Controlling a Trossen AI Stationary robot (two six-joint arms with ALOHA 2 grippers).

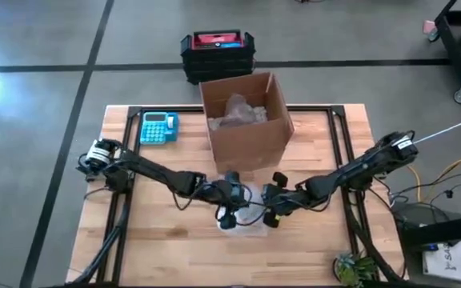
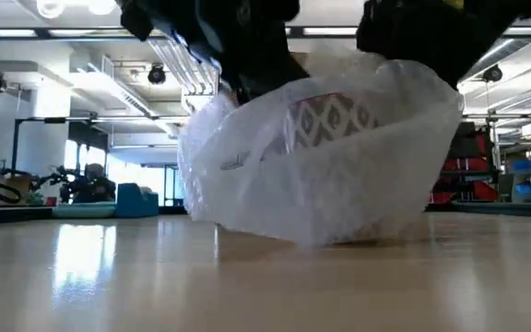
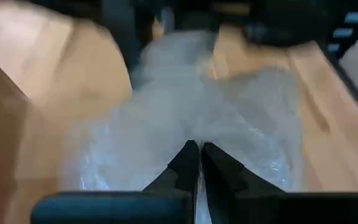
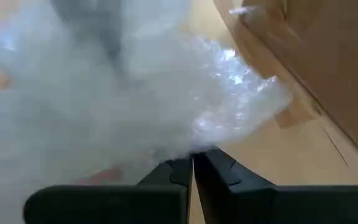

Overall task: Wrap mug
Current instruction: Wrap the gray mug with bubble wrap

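The right gripper [image 4: 193, 163] has its two dark fingers [image 4: 219, 171] pressed together, pinching the edge of the bubble wrap [image 4: 123, 93]. The crumpled wrap bulges over the wooden table [image 4: 278, 155]. A cardboard box [image 4: 328, 56] stands just beside it.

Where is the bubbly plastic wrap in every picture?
High view: the bubble wrap lies between both grippers, in front of the cardboard box.
Low view: the middle mound, mug inside.
Left wrist view: ahead of the shut fingers.
Right wrist view: above the fingers.
Shared landmark: the box.
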